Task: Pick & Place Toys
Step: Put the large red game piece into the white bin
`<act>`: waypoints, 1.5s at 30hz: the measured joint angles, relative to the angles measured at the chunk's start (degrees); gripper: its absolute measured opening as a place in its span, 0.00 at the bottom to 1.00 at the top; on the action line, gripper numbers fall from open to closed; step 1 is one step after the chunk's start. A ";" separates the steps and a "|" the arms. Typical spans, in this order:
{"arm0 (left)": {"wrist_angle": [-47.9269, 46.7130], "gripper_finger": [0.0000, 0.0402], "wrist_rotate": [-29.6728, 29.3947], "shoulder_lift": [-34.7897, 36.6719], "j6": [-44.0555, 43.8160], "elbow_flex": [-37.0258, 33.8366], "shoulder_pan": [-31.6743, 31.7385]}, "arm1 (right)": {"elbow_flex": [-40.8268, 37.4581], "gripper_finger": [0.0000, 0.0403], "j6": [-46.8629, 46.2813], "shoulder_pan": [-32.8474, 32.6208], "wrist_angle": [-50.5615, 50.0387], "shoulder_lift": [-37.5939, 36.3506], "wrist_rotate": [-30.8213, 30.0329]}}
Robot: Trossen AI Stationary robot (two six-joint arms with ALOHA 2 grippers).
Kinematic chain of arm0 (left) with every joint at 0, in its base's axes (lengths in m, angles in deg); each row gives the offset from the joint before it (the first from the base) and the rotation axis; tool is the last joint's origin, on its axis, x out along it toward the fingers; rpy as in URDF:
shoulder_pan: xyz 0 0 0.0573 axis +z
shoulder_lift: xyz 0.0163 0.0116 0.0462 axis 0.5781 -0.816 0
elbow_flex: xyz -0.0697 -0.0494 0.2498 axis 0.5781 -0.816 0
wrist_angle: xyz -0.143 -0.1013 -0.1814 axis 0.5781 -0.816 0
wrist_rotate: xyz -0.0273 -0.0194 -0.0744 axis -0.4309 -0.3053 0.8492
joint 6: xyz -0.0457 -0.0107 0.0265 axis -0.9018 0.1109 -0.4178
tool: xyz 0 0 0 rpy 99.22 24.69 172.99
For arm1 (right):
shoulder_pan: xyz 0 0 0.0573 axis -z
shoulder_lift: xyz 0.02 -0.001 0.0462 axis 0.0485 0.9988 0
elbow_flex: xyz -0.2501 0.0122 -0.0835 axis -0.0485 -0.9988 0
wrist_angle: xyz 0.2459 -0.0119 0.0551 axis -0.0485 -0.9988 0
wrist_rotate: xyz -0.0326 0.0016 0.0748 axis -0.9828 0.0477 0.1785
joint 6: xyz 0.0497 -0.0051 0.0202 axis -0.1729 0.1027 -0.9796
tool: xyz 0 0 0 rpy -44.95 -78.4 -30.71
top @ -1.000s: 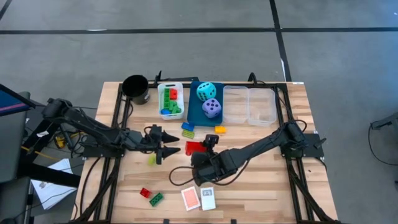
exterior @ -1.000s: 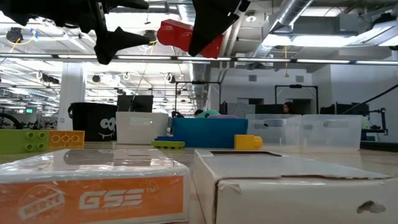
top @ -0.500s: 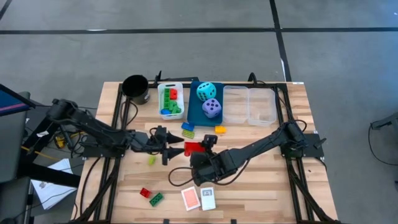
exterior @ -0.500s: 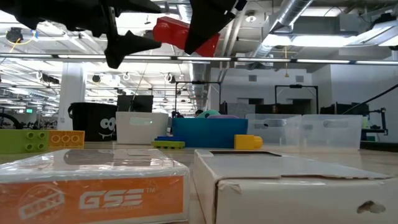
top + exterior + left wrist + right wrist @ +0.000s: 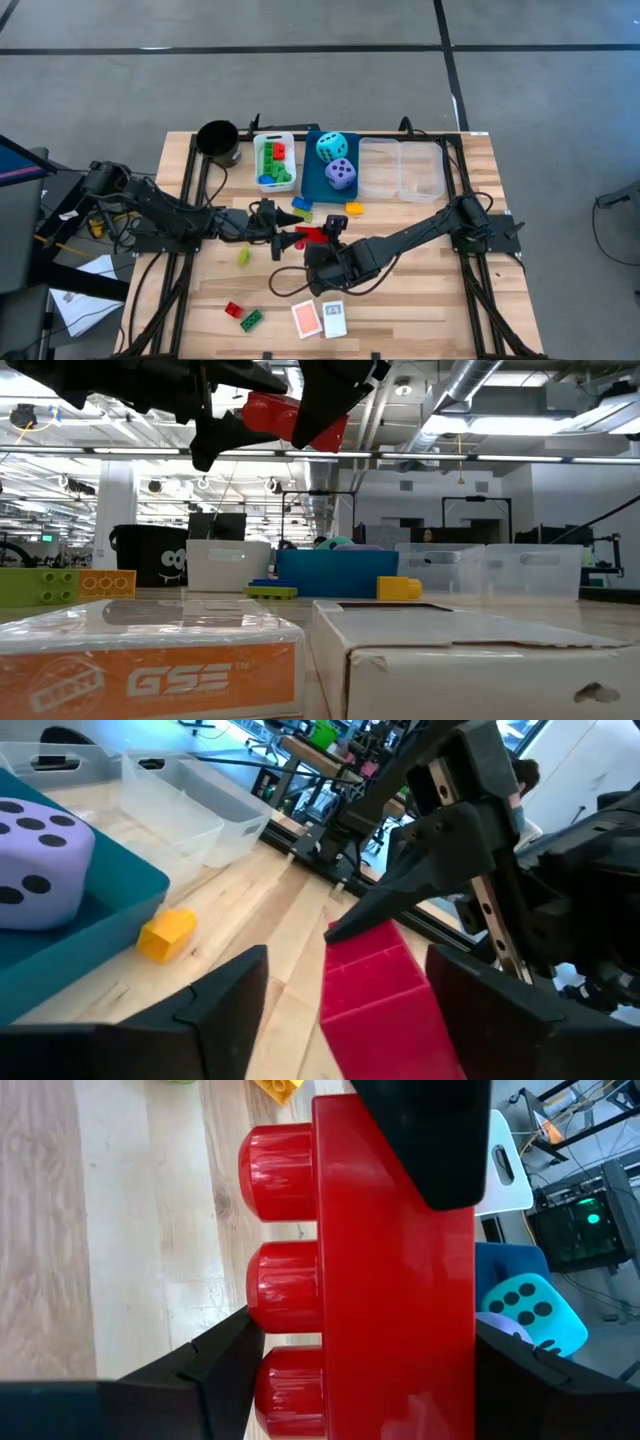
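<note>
Red brick (image 5: 313,236) sits mid-table, lifted clear of the wood, clamped in the right gripper (image 5: 322,238). From the right wrist view it's a glossy red block (image 5: 390,1270) with a row of round studs down one side, flat smooth face beside them; one dark finger (image 5: 425,1140) lies across that face. Low view shows it up high (image 5: 290,418), tilted, well above the tabletop.

Left gripper (image 5: 283,240) is at 9 o'clock of the brick, just beside it, jaws apart, nothing in them. In the left wrist view its two fingers flank the brick (image 5: 385,995) on either side with daylight on the left side only; can't tell if any tip touches.

Other toys:
- yellow brick (image 5: 355,208) at 1 o'clock of the red one, on the wood near the blue bin (image 5: 312,178)
- blue-and-green brick (image 5: 301,207) at 12 o'clock, just in front of the white bin (image 5: 257,160)
- small lime piece (image 5: 243,257) at 8 o'clock
- red small brick (image 5: 233,309) and green brick (image 5: 252,320) at 7 o'clock, near the front edge, side by side
- orange card (image 5: 306,320) and white card (image 5: 334,319) at 6 o'clock, side by side
- cyan die (image 5: 332,148) and purple die (image 5: 341,174) in the blue bin
- green, red and blue bricks stacked in the white bin

Clear bins (image 5: 402,170) at 2 o'clock, black cup (image 5: 218,144) at 11 o'clock.
</note>
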 joint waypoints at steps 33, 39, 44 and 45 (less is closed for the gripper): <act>-0.41 0.34 7.51 0.14 2.27 0.00 0.35 | -0.09 0.74 -1.56 0.25 1.08 0.09 -2.74; -3.97 0.32 7.21 -0.07 3.91 -0.15 0.59 | -0.03 0.91 -1.85 0.26 4.00 -0.01 -5.09; -7.16 0.31 7.16 -0.09 3.57 -0.20 2.31 | 0.16 0.98 0.41 -0.83 4.95 -0.26 -13.67; -7.90 0.31 7.07 -0.10 3.47 -0.21 2.70 | 0.15 0.98 0.44 -1.34 4.69 -0.26 -14.86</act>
